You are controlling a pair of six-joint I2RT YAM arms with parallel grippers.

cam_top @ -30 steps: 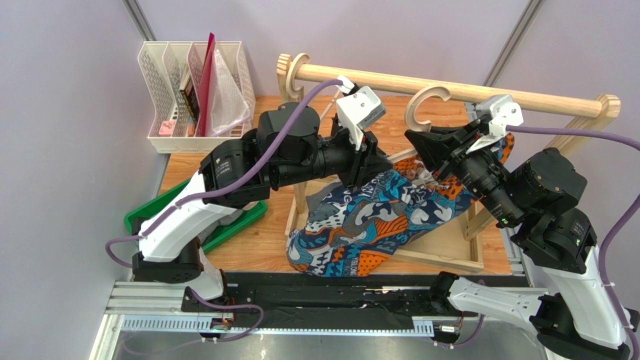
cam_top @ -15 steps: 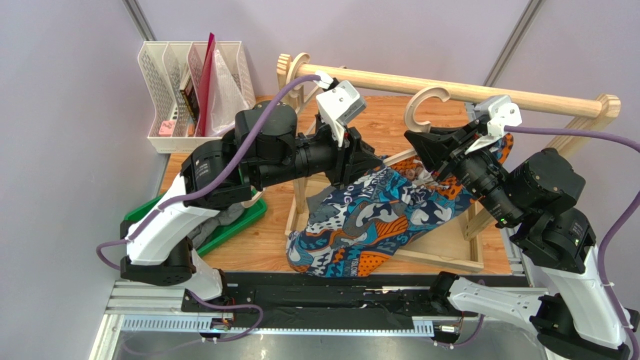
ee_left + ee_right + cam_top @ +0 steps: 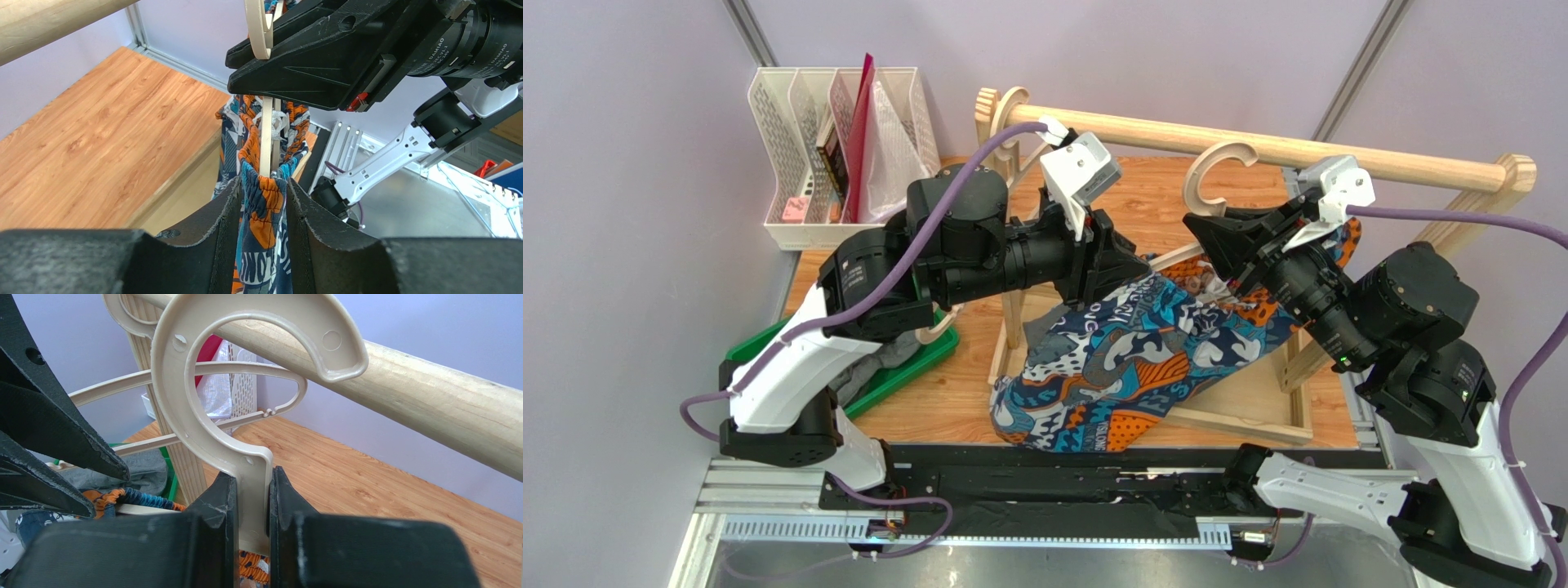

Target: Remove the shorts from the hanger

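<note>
The patterned shorts (image 3: 1124,355) hang by their waistband from a beige plastic hanger (image 3: 1212,172) and trail down onto the wooden rack base. My left gripper (image 3: 1127,272) is closing on the gathered waistband; in the left wrist view the shorts (image 3: 248,144) fill the gap of the left gripper (image 3: 263,193), just below the hanger's bar (image 3: 266,135). Over on the other side, my right gripper (image 3: 1201,235) is shut on the hanger's neck. The hanger's hook (image 3: 245,386) rises out of the right gripper (image 3: 253,490) in front of the wooden rail (image 3: 430,398). Grey shorts (image 3: 132,471) lie low at the left.
The wooden rail (image 3: 1308,153) crosses the back, with another empty hanger (image 3: 1001,116) at its left end. A white file rack (image 3: 836,147) stands at the back left. Under my left arm is a green tray (image 3: 928,355). The rack's base frame (image 3: 1259,410) lies below the shorts.
Over the last second my left arm has drawn back to the left, with the waistband still in its gripper. The right arm and the hanger have not moved.
</note>
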